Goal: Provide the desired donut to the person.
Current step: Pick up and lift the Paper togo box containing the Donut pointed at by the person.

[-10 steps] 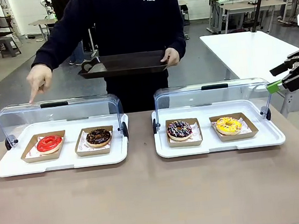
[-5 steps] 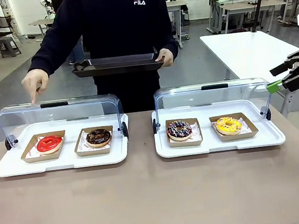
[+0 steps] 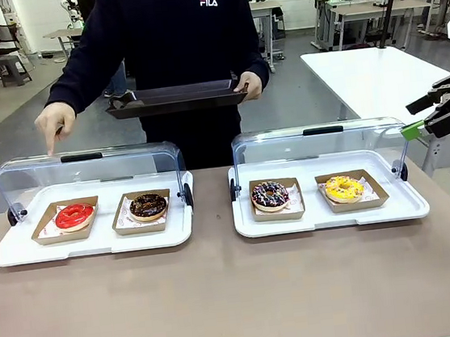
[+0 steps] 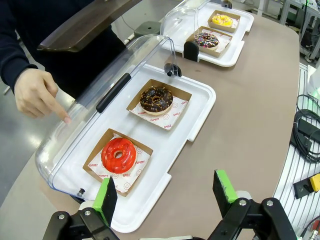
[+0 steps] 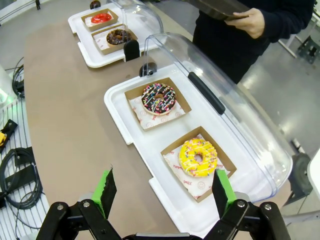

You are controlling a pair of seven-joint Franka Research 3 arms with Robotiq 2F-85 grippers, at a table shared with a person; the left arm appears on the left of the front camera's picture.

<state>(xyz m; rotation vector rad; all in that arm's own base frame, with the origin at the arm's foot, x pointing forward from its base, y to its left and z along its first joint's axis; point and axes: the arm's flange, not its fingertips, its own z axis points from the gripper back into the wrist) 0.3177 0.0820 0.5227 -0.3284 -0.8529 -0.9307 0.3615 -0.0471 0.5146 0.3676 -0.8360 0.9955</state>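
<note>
Left gripper (image 4: 164,187): fingers spread wide, nothing between them, hanging above the near edge of the left white tray (image 4: 200,107). Right gripper (image 5: 167,192): likewise released and empty, above the other white tray (image 5: 127,137).

The person (image 3: 169,36) points one hand (image 3: 56,127) down at the raised clear lid (image 3: 87,172), at the end over the red donut (image 4: 118,155), which sits in its cardboard box (image 4: 95,162) at that tray's outer end. You would judge that one the wanted donut.

Risks:
- The chocolate donut (image 4: 156,98) sits just beside it; a misread finger means the wrong pick.
- The pointing hand is near the reach path; going in now could brush it or knock the lid.
- Pinching the glaze could crush it; a thin box wall may slip.
- The dark tray (image 3: 176,99) is held one-handed, so a heavy drop could tip it.

Count: four donuts (red, chocolate, sprinkled (image 3: 269,195), yellow (image 3: 344,188)), four boxes, two white trays, two lids, one dark tray.
</note>
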